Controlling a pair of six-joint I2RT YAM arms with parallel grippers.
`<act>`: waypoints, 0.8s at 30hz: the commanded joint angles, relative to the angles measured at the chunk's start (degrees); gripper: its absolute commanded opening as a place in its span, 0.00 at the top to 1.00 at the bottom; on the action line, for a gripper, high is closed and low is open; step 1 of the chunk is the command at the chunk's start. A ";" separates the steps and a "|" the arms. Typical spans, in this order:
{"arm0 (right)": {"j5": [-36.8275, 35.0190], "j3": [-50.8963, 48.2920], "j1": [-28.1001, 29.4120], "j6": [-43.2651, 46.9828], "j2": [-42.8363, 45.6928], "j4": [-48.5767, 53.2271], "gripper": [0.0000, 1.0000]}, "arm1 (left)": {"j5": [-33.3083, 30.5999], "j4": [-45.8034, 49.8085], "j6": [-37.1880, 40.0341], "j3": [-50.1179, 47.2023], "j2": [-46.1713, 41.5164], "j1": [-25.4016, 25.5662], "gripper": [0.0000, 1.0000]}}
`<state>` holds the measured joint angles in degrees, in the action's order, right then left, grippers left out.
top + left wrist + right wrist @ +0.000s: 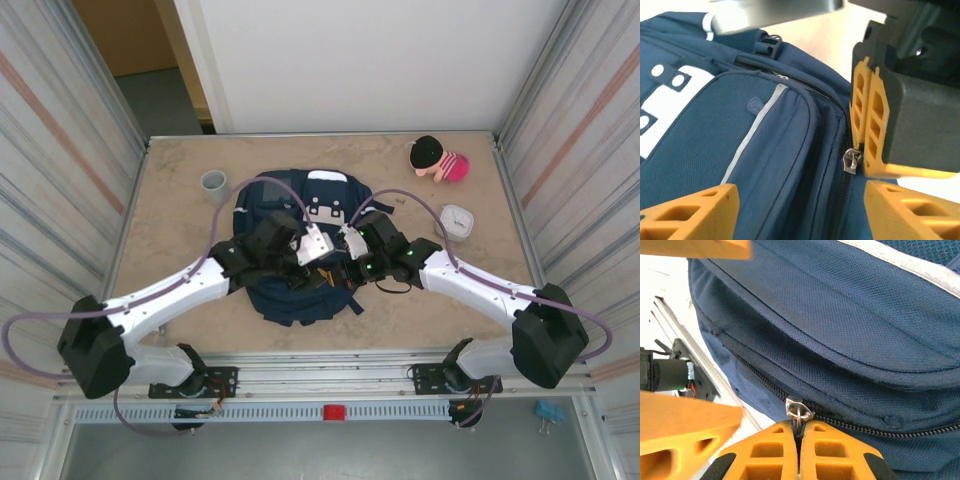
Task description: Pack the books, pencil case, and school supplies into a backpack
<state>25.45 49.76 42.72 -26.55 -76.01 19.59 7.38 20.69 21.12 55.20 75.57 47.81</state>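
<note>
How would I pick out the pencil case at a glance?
Start at the navy backpack mid-table and look right. The pencil case lies flat on bare tabletop, on the near side of the pink and black plush toy. It is the small pale oblong with rounded corners, not the upright grey cup on the left.

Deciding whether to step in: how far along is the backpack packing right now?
Done: nothing visibly packed; the pencil case lies on the table, right of the backpack. In hand: the right end effector is shut on the zipper pull, the left end effector open beside it. Left: open the zip, load the supplies, close up.
</note>
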 commanded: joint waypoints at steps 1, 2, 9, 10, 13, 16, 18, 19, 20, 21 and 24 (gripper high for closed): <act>1.11 -0.75 -0.70 -0.26 1.67 -2.52 1.00 | -0.47 0.16 8.79 1.39 2.38 0.51 0.43; 1.25 -0.79 -0.80 -0.24 1.70 -2.38 1.00 | -0.30 0.30 9.36 1.23 2.84 0.52 0.46; 1.32 -1.41 -2.59 -0.02 2.85 -1.95 1.00 | 2.51 0.78 11.92 -1.23 2.68 0.51 0.68; 1.34 -1.65 -3.05 0.10 3.09 -1.90 1.00 | 3.28 1.29 12.53 -1.46 2.37 0.53 0.74; 2.93 -3.04 -5.41 0.03 3.68 -3.03 1.00 | 6.30 3.31 13.81 -1.75 1.14 0.49 0.91; 5.15 -4.16 -8.29 0.37 3.81 -3.73 1.00 | 6.84 4.27 14.53 -2.56 -0.39 0.26 1.00; 6.21 -4.62 -10.53 1.34 3.61 -3.42 1.00 | 6.92 4.72 14.81 -3.36 -1.52 -0.36 1.00; 6.80 -4.86 -11.60 1.64 3.55 -3.40 1.00 | 7.27 4.92 14.81 -3.72 -2.09 -0.77 1.00; 7.61 -5.15 -13.05 2.09 3.41 -3.27 1.00 | 7.51 5.26 14.90 -4.09 -2.80 -1.21 1.00; 8.17 -5.29 -14.41 2.47 3.42 -3.06 1.00 | 7.49 5.70 14.99 -4.37 -3.41 -1.48 1.00; 8.87 -5.51 -17.66 4.03 3.76 -1.97 1.00 | 5.81 7.66 15.29 -5.07 -5.24 -1.91 1.00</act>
<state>36.21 44.95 29.04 -24.97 -73.67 17.69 13.47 20.34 34.83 51.72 73.87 46.78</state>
